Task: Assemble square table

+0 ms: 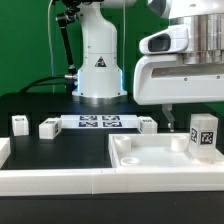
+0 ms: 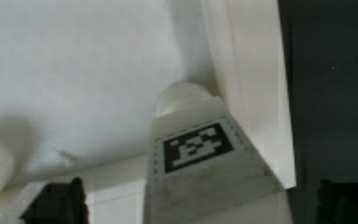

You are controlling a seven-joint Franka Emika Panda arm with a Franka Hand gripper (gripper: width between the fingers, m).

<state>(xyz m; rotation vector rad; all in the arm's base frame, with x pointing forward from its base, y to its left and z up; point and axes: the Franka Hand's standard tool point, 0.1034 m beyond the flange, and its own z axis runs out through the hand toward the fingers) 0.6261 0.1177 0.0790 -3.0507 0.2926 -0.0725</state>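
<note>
We see the fingers [image 1: 168, 118] spread wide, hanging over one corner of the square slab [image 1: 150, 157]. One finger shows clearly in the exterior view, with a plain gap between it and the upright leg [image 1: 205, 135] beside it. The other finger is hidden from that camera.

In the wrist view the same leg [image 2: 197, 150] sits midway between the two dark fingers [image 2: 55, 203], its tag facing the camera. Neither finger appears to press on it. The leg stands on the slab [image 2: 87, 70] right against the raised rim [image 2: 247, 70], close to where the rim turns a corner. We cannot tell whether the leg is seated in a hole or only resting there.

The slab lies flat on the black counter [image 1: 40, 105], directly below the fingers.

Three more legs lie loose on the counter:
- One leg [image 1: 148, 124] is just beyond the slab's far edge, near the fingers.
- A second leg [image 1: 48, 127] lies well away from the fingers, past the marker board [image 1: 100, 122].
- A third leg [image 1: 18, 124] lies farther away still.

The long white border wall [image 1: 50, 178] runs along the counter's near side, and the arm's base [image 1: 98, 70] stands behind the marker board.
</note>
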